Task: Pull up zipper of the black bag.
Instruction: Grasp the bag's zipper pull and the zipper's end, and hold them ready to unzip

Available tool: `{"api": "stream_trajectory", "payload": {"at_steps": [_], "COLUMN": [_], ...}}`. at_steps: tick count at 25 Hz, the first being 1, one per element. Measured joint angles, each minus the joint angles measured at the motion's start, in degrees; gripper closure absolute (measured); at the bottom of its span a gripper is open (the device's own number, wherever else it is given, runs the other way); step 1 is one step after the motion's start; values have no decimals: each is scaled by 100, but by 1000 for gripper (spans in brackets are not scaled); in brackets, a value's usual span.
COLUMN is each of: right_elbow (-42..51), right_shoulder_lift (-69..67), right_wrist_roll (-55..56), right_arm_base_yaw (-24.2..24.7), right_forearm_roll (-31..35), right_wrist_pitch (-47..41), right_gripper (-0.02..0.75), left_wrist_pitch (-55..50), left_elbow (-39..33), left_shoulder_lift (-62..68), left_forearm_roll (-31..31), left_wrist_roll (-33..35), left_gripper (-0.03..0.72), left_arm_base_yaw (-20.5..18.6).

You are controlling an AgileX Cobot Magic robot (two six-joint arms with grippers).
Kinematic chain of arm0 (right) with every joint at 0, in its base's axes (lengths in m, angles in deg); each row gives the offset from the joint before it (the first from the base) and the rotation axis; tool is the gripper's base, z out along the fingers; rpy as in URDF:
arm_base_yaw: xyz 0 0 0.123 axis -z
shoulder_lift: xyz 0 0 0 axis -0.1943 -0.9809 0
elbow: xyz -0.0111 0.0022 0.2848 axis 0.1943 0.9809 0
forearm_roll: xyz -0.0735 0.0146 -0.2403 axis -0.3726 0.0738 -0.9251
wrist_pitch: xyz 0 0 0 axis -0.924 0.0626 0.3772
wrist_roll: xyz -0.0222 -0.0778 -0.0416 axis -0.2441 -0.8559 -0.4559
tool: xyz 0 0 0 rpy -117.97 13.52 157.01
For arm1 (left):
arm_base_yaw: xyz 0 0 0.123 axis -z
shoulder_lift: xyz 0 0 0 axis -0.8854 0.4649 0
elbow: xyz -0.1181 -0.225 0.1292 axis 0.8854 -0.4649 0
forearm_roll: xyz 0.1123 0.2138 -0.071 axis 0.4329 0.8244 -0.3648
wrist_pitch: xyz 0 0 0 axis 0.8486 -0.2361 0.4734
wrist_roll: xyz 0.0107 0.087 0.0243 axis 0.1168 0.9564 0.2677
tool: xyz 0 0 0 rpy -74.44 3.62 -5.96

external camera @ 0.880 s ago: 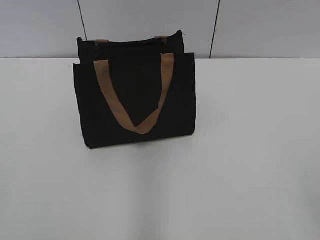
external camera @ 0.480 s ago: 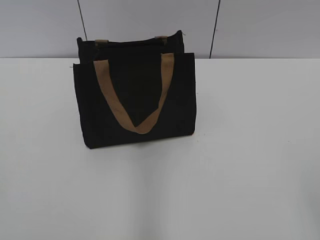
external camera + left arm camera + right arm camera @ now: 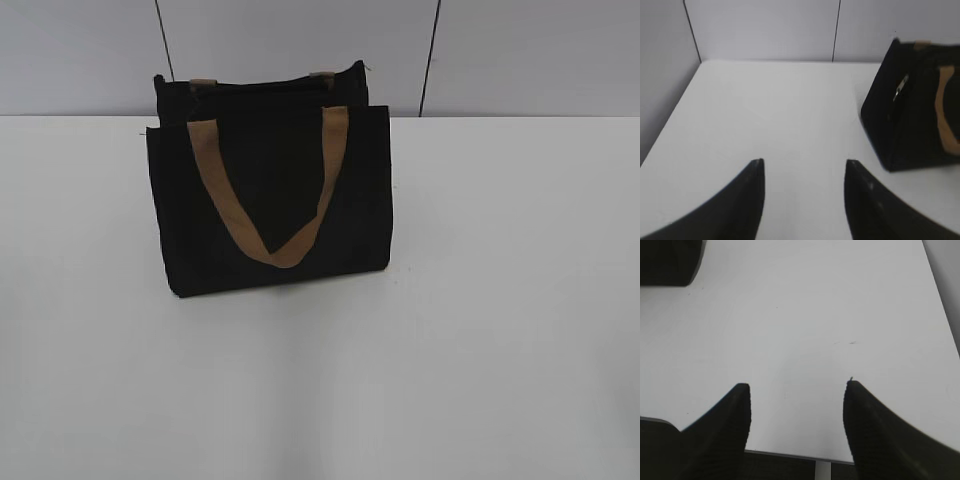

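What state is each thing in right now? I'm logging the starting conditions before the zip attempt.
black bag: standing upright on the white table, untouched.
zipper: silver pull tab hanging at the bag's end panel, not gripped.
front strap handle: drooping flat against the bag's front.
left gripper: open, empty, away from the bag.
right gripper: open, empty, above bare table.
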Motion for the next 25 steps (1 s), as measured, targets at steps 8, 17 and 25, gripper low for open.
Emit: {"api": "stream_trajectory", "payload": {"at_steps": [8, 17, 25], "right_elbow": [0, 0, 0], "right_shoulder_lift": [0, 0, 0], "right_wrist_roll": [0, 0, 0], "right_arm_base_yaw": [0, 0, 0], "right_forearm_roll": [0, 0, 0], "right_wrist_pitch": [0, 0, 0], "right_gripper": [289, 289, 289], "left_wrist_pitch": [2246, 5539, 8093], "left_elbow": [-14, -537, -543], "left_shoulder_lift": [1716, 4415, 6906], "left_forearm_roll": [-816, -1426, -1219], "left_wrist_roll": [528, 1017, 982], "left_gripper": [254, 255, 254], "left_arm_base_yaw": [0, 438, 1041]}}
